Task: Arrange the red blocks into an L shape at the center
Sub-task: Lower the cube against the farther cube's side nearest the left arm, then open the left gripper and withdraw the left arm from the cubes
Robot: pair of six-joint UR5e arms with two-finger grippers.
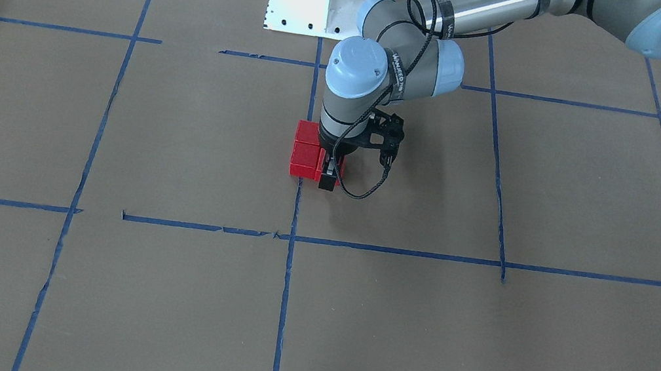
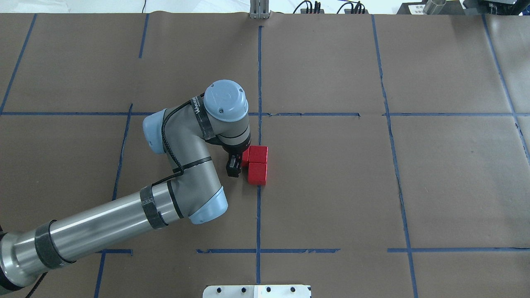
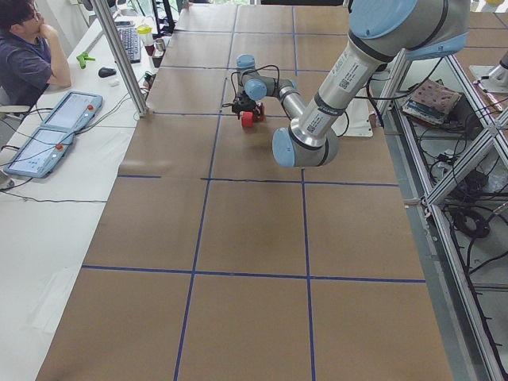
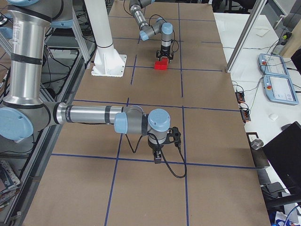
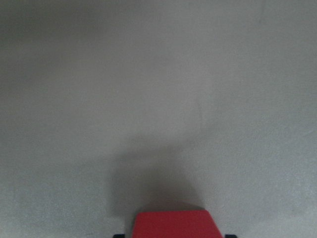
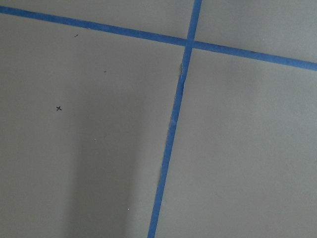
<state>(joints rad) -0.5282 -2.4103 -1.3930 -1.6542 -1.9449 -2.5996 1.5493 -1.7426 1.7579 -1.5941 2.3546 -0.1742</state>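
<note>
Red blocks (image 2: pixel 257 173) on blue-taped brown paper (image 2: pixel 331 186)

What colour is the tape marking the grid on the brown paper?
Blue. The tape shows sharpest in the right wrist view, where two strips cross.

I see a robotics lab: blue-taped grid table (image 3: pixel 254 230), teach pendants (image 3: pixel 73 111) at left, seated operator (image 3: pixel 28 48) at upper left.
</note>
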